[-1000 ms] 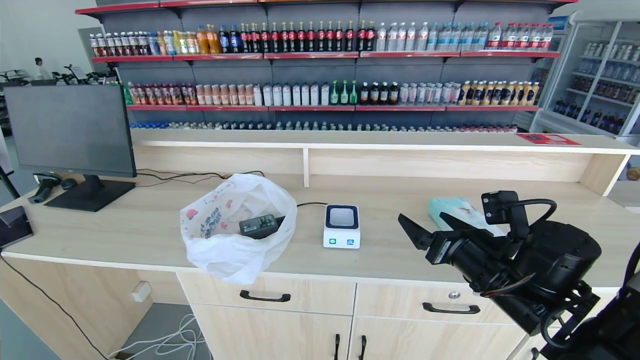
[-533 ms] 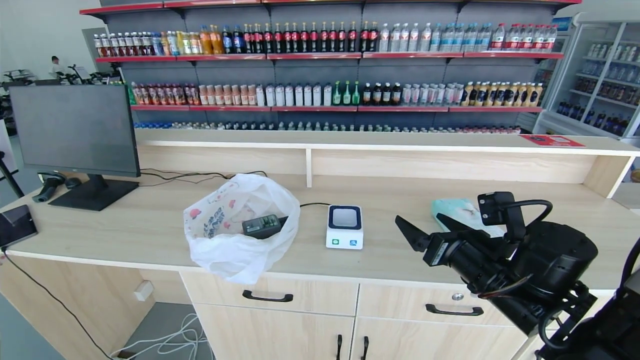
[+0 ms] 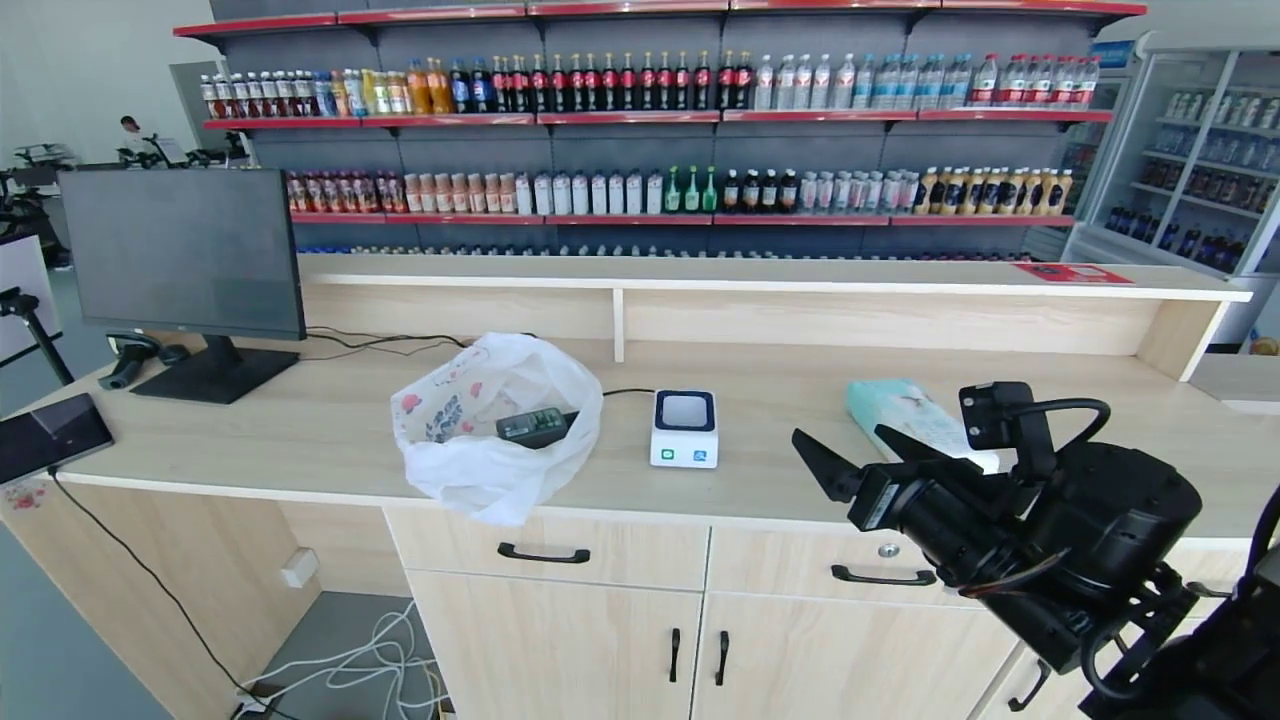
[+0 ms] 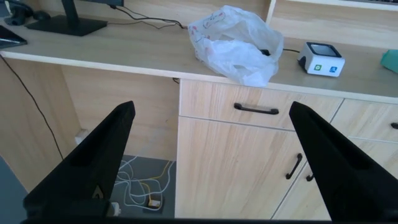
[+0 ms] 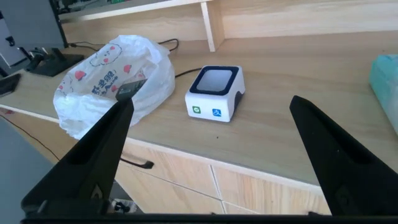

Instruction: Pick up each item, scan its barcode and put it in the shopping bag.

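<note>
A white shopping bag (image 3: 470, 440) lies open on the wooden counter (image 3: 300, 430), with a dark boxed item (image 3: 532, 427) in its mouth. To its right stands the small white barcode scanner (image 3: 684, 429), window facing up. A teal soft pack (image 3: 900, 410) lies farther right, partly hidden by my right arm. My right gripper (image 3: 843, 437) hovers open and empty over the counter's front edge, between scanner and pack. In the right wrist view the scanner (image 5: 214, 93) and bag (image 5: 112, 81) lie ahead. My left gripper (image 4: 210, 107) is open, held higher than the counter top, facing the cabinet fronts and the bag (image 4: 236, 43).
A monitor (image 3: 185, 255) stands at the counter's left end, with a handheld scanner (image 3: 125, 365) and a dark tablet (image 3: 45, 435) near it. A raised ledge (image 3: 760, 285) runs along the back. Drawers and doors (image 3: 545, 640) fill the counter front; cables (image 3: 340, 670) lie on the floor.
The head camera has shifted, so the counter sits slightly higher and farther right in the picture. Bag, scanner and pack kept their places; the right gripper stays open.
</note>
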Robot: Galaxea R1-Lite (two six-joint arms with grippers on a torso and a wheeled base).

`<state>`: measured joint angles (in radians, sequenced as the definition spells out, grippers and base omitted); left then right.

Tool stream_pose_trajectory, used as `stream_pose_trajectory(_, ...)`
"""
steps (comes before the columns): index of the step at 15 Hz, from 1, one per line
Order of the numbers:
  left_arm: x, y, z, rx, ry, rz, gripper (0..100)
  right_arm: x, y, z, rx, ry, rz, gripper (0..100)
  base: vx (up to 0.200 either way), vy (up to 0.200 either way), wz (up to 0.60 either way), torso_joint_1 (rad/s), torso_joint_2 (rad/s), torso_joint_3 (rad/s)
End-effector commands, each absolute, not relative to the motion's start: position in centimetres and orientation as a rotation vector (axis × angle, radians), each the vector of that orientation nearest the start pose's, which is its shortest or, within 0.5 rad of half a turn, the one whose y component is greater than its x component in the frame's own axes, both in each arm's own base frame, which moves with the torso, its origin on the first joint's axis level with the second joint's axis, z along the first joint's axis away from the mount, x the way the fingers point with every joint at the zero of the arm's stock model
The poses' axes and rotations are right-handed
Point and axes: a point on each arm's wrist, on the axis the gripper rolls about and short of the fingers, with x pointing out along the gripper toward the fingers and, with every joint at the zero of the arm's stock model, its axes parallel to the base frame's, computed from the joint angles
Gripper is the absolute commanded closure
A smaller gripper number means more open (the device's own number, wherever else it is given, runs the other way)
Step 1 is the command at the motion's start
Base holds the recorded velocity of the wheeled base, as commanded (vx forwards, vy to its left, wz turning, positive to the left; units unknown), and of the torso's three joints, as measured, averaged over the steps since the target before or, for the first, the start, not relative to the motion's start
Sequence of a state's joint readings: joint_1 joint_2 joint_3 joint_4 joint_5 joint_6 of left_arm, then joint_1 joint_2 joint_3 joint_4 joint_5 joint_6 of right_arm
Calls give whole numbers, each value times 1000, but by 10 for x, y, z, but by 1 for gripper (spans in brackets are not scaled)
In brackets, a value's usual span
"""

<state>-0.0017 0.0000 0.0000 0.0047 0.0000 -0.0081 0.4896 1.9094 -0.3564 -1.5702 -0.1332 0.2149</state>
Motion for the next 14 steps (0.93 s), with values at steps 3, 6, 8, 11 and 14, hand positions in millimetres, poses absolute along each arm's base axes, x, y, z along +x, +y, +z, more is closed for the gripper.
stream_pose_trajectory(3, -23, 0, 75, -8, 5, -2, 0, 248, 130, 112, 219, 18, 360, 0, 0, -200, 0, 7, 22, 1)
stream_pose_trajectory(6, -23, 0, 75, -8, 5, -2, 0, 248, 130, 112, 219, 18, 360, 0, 0, -200, 0, 10, 2, 2)
stream_pose_trajectory(8, -23, 0, 75, -9, 5, -2, 0, 249, 130, 112, 219, 20, 360, 0, 0, -200, 0, 0, -2, 2)
stream_pose_trajectory(11, -23, 0, 75, -8, 5, -2, 0, 251, 132, 115, 221, 3, 366, 0, 0, -200, 0, 5, 2, 1)
stream_pose_trajectory(14, -23, 0, 75, -8, 5, -2, 0, 253, 133, 118, 218, -13, 367, 0, 0, -200, 0, 2, -2, 7)
